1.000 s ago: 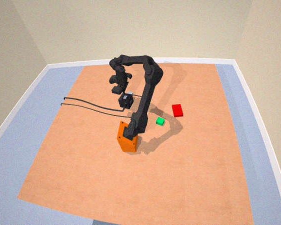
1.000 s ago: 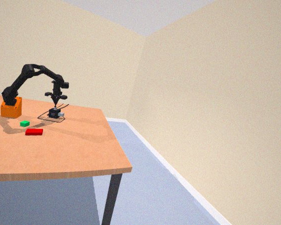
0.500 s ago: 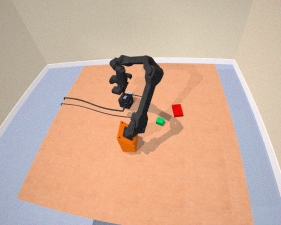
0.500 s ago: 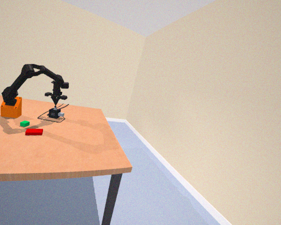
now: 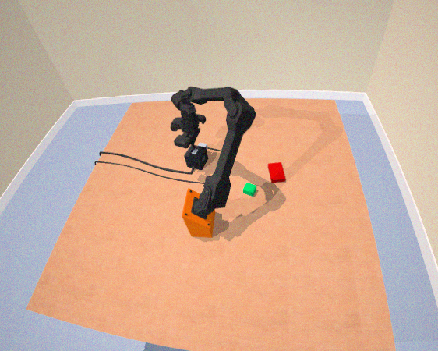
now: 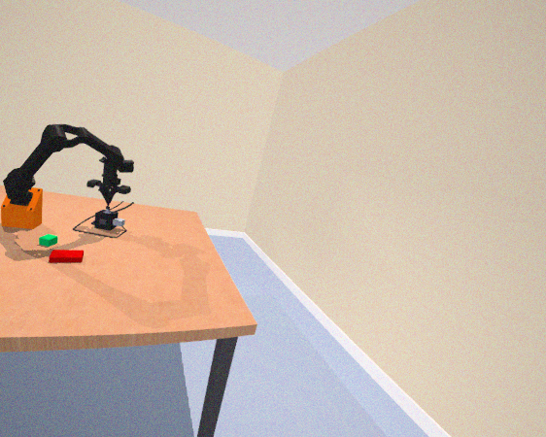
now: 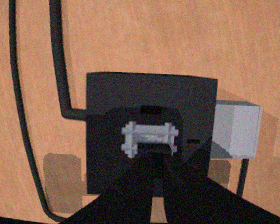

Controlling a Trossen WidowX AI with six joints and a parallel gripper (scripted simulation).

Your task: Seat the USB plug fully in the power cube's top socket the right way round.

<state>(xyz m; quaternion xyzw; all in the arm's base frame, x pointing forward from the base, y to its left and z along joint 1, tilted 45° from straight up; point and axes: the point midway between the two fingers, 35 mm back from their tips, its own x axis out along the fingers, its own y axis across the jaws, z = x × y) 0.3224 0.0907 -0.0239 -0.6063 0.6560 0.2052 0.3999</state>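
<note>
Nearest in the wrist view, the gripper [image 7: 152, 163] points down with its fingers pinching the USB plug [image 7: 148, 137]. The plug sits in the top socket of the black power cube [image 7: 104, 110]. A grey block [image 7: 236, 128] is attached on the cube's side. Two black cables [image 5: 141, 164] run farther across the table [image 6: 127, 291].
</note>
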